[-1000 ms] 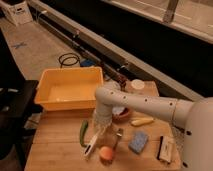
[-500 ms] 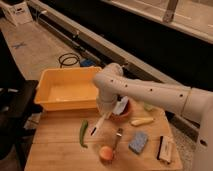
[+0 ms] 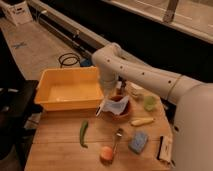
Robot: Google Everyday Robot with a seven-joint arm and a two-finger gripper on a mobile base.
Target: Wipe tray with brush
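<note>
The yellow tray [image 3: 64, 104] stands on the wooden table's back left corner, and nothing shows inside it. My white arm bends down from the right. Its gripper [image 3: 111, 101] hangs just off the tray's right front corner, above the rim of a brown bowl [image 3: 121, 113]. The gripper is shut on the brush [image 3: 104, 108], a pale slender piece that slants down to the left from the fingers. Its far end reaches toward the table beside the tray.
On the table lie a green chili [image 3: 83, 132], a silver fork [image 3: 118, 136], an orange fruit [image 3: 106, 152], a blue sponge [image 3: 138, 141], a yellowish piece [image 3: 142, 121], a green cup [image 3: 149, 103] and a black-and-white block [image 3: 165, 148]. A cable coil [image 3: 69, 60] lies on the floor behind.
The gripper has risen from low over the table near the fork. It has moved back toward the tray's right front corner, carrying the pale brush with it.
</note>
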